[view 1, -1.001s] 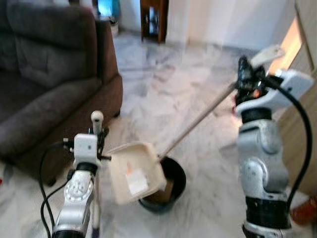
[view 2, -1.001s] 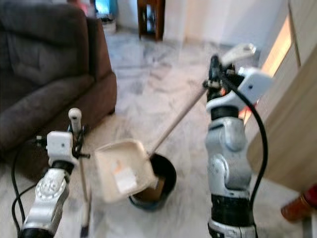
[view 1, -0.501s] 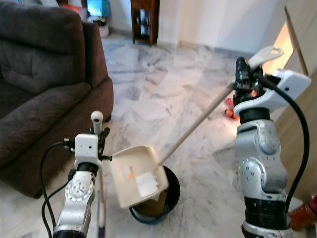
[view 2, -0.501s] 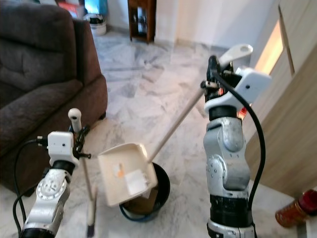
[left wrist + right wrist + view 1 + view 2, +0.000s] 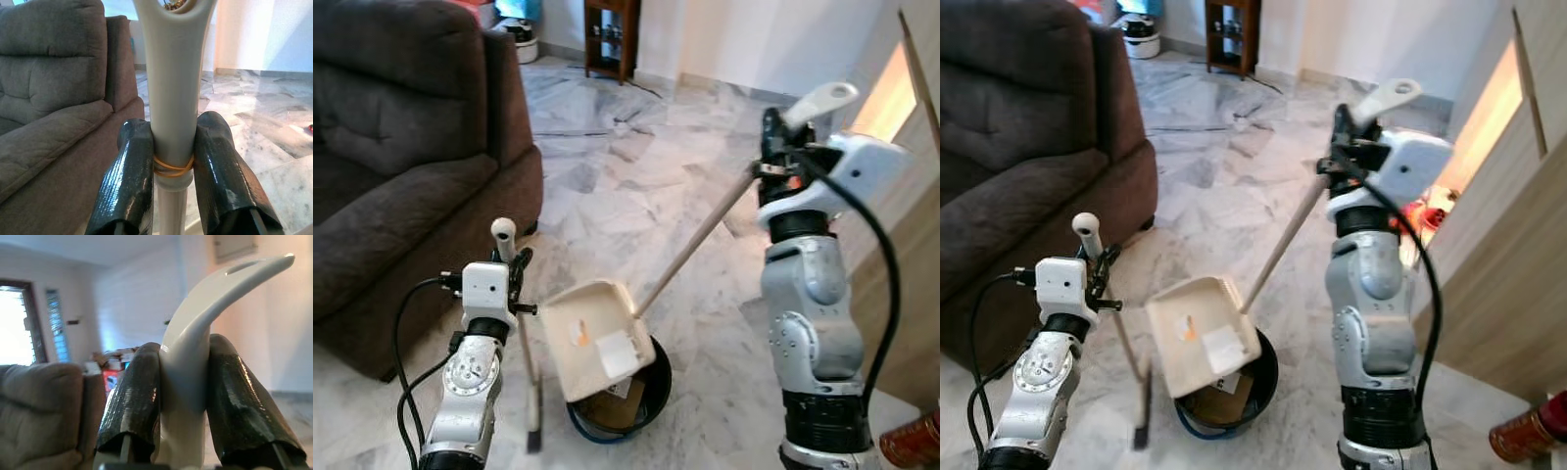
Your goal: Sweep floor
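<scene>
The left gripper point(image 5: 173, 183) has its jaws pressed against the pale grey broom handle point(image 5: 173, 98), one black finger on each side, at a yellow rubber band point(image 5: 171, 169) wrapped round the shaft. Below these jaws the thin broom point(image 5: 524, 362) hangs nearly upright, its dark bristle end point(image 5: 532, 431) blurred just above the marble floor point(image 5: 607, 196).

Just beside the broom, toward the robot's right, a cream dustpan point(image 5: 592, 338) is tipped over a dark round bin point(image 5: 631, 401), its open tray facing up with a white scrap point(image 5: 615, 351) and a small orange bit point(image 5: 579, 336) lying in it. Brownish rubbish shows inside the bin.

The dustpan's long handle point(image 5: 695, 240) slants up and away to the right gripper point(image 5: 178, 396), held high at the right. Those jaws pinch the white curved grip point(image 5: 205, 323) at the handle's top end, fingers tight on either side.

Beyond the left gripper stands a dark brown sofa point(image 5: 401, 147). Far off, against the wall, is a small wooden stand point(image 5: 610, 37).
</scene>
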Tool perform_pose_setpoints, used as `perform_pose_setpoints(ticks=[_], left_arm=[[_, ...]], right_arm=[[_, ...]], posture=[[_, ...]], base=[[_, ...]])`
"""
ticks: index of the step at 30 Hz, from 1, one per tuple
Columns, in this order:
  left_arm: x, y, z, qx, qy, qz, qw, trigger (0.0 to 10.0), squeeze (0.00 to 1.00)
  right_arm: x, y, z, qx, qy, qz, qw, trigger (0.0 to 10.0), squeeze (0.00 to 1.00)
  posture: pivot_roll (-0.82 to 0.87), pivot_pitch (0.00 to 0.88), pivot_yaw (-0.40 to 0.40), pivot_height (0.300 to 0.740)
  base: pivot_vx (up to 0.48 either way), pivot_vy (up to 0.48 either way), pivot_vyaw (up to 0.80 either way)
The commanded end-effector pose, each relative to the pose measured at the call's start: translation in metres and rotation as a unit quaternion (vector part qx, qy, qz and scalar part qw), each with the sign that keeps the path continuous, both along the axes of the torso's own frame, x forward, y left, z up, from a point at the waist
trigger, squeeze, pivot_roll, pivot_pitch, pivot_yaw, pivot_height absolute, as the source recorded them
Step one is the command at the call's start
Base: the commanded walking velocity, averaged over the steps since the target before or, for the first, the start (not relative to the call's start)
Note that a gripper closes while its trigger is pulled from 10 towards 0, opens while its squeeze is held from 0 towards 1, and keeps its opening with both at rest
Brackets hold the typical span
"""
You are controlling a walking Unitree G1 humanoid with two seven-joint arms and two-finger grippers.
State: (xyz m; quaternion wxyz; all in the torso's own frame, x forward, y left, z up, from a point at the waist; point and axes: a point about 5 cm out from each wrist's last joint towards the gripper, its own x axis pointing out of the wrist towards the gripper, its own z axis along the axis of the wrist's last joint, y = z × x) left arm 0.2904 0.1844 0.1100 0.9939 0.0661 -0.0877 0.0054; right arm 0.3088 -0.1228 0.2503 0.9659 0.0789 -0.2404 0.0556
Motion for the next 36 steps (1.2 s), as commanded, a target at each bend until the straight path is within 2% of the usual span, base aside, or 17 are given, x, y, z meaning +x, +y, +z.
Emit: perform_pose_setpoints(ticks=[1, 9, 12, 18, 20, 23, 26, 28, 30, 36], left_arm=[[0.001, -0.003, 0.008, 0.012, -0.021, -0.013, 1.000, 10.0, 0.00], [0.001, -0.009, 0.009, 0.017, -0.025, -0.021, 0.999, 10.0, 0.00], [0.000, -0.009, 0.008, 0.018, -0.024, -0.022, 0.999, 10.0, 0.00], [-0.001, -0.009, 0.008, 0.017, -0.023, -0.021, 0.999, 10.0, 0.00], [-0.001, -0.007, 0.008, 0.017, -0.023, -0.019, 0.999, 10.0, 0.00], [-0.001, -0.007, 0.008, 0.018, -0.024, -0.018, 0.999, 10.0, 0.00], [-0.001, -0.006, 0.009, 0.018, -0.024, -0.017, 0.999, 10.0, 0.00], [-0.001, -0.006, 0.009, 0.017, -0.025, -0.016, 0.999, 10.0, 0.00], [-0.001, -0.006, 0.009, 0.017, -0.026, -0.015, 0.999, 10.0, 0.00], [-0.001, -0.006, 0.010, 0.017, -0.027, -0.015, 0.999, 10.0, 0.00]], right_arm=[[-0.008, 0.001, 0.016, -0.014, -0.048, -0.002, 0.999, 10.0, 0.00], [-0.013, 0.012, 0.016, -0.033, -0.068, 0.005, 0.997, 10.0, 0.00], [-0.017, 0.020, 0.010, -0.075, -0.083, 0.000, 0.994, 10.0, 0.00], [-0.023, 0.033, 0.002, -0.086, -0.091, 0.015, 0.992, 10.0, 0.00], [-0.028, 0.044, -0.001, -0.098, -0.098, 0.029, 0.990, 10.0, 0.00], [-0.031, 0.052, -0.005, -0.099, -0.098, 0.044, 0.989, 10.0, 0.00], [-0.035, 0.059, -0.006, -0.086, -0.102, 0.059, 0.989, 10.0, 0.00], [-0.042, 0.065, -0.003, -0.044, -0.110, 0.076, 0.990, 10.0, 0.00], [-0.044, 0.066, -0.001, -0.022, -0.116, 0.076, 0.990, 10.0, 0.00], [-0.048, 0.068, 0.002, -0.011, -0.131, 0.069, 0.989, 10.0, 0.00]], posture=[[0.04, 0.000, -0.020, 0.740], [0.04, 0.000, -0.022, 0.740], [0.04, 0.000, -0.024, 0.740], [0.04, 0.000, -0.026, 0.740], [0.04, 0.000, -0.026, 0.740], [0.04, 0.000, -0.026, 0.740], [0.05, 0.000, -0.027, 0.740], [0.05, 0.000, -0.028, 0.740], [0.05, 0.000, -0.029, 0.740], [0.05, 0.000, -0.028, 0.740]], base=[[0.000, 0.000, 0.00], [0.000, 0.000, 0.00], [0.000, 0.000, 0.00], [0.000, 0.000, 0.00], [0.000, 0.000, 0.00], [0.000, 0.000, 0.00], [0.000, 0.000, 0.00], [0.000, 0.000, 0.00], [0.000, 0.000, 0.00], [0.000, 0.000, 0.00]])
